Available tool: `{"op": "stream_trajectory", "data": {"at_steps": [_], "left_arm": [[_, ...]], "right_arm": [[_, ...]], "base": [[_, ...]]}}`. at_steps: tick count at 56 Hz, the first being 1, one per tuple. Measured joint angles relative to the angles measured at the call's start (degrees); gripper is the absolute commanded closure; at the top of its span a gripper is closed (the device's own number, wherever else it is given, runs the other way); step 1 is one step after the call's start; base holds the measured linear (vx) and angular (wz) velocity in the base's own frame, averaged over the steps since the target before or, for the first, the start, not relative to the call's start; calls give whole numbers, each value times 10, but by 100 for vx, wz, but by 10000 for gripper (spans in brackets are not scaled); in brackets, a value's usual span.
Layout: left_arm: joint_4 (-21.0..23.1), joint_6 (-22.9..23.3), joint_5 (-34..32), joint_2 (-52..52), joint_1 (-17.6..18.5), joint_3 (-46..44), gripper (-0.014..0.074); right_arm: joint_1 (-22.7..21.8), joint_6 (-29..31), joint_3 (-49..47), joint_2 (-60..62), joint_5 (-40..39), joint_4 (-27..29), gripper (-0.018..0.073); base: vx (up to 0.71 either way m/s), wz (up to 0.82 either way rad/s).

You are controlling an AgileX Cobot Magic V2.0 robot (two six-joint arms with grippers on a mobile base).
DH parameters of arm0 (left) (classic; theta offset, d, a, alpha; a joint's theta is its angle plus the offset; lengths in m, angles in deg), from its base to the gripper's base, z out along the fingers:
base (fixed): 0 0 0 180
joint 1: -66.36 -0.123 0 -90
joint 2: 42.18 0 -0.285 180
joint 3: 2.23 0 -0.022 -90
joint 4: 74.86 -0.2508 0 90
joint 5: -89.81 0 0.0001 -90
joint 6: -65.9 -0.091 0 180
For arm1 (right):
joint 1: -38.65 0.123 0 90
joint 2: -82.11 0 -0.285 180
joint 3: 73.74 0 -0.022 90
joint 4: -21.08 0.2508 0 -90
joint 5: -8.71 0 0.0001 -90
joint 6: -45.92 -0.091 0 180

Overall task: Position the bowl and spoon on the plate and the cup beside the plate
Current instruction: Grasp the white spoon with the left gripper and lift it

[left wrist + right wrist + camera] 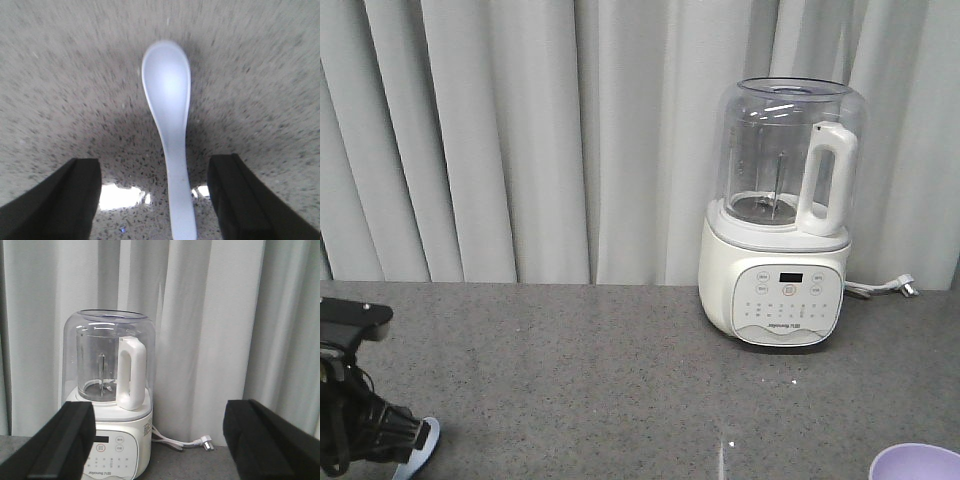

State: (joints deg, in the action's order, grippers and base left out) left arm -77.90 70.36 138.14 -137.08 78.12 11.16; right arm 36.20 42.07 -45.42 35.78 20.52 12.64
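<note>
Grey pleated curtains (520,140) at the back, dark speckled stone-look counter (570,380) up front. Biggest thing on it is the blender (780,220): glossy white base, clear domed jug, chunky white handle. In front of the blender and a bit to its right, only the rim of the smooth matte lilac bowl (915,462) pokes into the front view. Way off to the blender's left, the left gripper (152,167) hovers low over the counter. Its jaws are spread wide with the spoon (167,90) lying flat between them, not gripped. It's glossy pale blue-white, with a broad oval scoop and the handle pointing back at the wrist. The right gripper (160,415) is spread too, empty, just facing the blender. I'd say we're at the spoon pickup. Next is dropping a touch and pinching that slim handle squarely, since it looks slippery. No plate or cup in shot.
</note>
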Motion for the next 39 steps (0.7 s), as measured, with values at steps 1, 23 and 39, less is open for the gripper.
{"op": "stream_trajectory", "data": {"at_steps": [1, 23, 39], "left_arm": [[1, 0, 1, -9, 0, 0, 42], [30, 1, -6, -93, 0, -3, 70], [30, -6, -8, -95, 0, -5, 549]], "right_arm": [[0, 0, 0, 0, 0, 0, -25], [0, 0, 0, 0, 0, 0, -25], [0, 0, 0, 0, -1, 0, -25]], "base": [[0, 0], [0, 0], [0, 0]]}}
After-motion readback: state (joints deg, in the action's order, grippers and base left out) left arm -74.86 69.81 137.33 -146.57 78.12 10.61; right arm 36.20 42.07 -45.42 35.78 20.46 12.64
